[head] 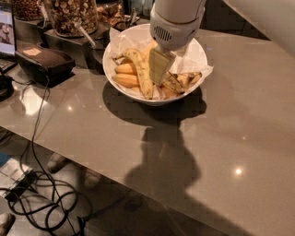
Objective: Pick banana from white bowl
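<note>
The white bowl [115,50], lined with crumpled white paper, stands at the back of the grey counter. Its bananas include a curved, brown-speckled banana [180,83] at the right front, a longer, straighter speckled one [141,73] in the middle and smooth orange-yellow ones [125,75] at the left. My gripper [157,79] hangs from its white wrist housing and points down from above the bowl. It appears between the long speckled banana and the curved speckled banana, right at the curved one's left end, and hides part of it.
Glass jars of nuts [73,14] stand behind the bowl at the left. A black box [44,62] with a cable and a screen's edge [6,28] sit at the counter's left. Cables lie on the floor [41,193] below the counter's front edge.
</note>
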Controlling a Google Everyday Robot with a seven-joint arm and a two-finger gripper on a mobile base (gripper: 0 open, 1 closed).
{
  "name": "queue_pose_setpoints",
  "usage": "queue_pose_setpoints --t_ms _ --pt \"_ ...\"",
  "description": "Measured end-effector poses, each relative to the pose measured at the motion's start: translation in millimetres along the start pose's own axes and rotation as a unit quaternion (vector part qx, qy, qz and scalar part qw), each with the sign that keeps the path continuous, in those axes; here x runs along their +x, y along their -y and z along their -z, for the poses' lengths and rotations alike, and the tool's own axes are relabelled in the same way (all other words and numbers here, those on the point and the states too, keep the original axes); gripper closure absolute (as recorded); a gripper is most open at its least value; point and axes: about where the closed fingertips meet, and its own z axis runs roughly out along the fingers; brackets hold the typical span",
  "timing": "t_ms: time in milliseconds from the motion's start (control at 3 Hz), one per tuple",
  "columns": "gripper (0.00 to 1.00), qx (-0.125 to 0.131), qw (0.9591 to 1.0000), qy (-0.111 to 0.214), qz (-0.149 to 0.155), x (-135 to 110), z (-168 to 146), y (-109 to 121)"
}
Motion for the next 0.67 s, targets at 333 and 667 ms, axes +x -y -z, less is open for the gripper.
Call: queue_pose_setpoints --t_ms 333,667 --pt "0.38 -0.003 0.9999 -0.012 0.005 -5 -13 0" --pt "0.40 -0.004 0.9997 -0.023 0.006 -7 -25 3"
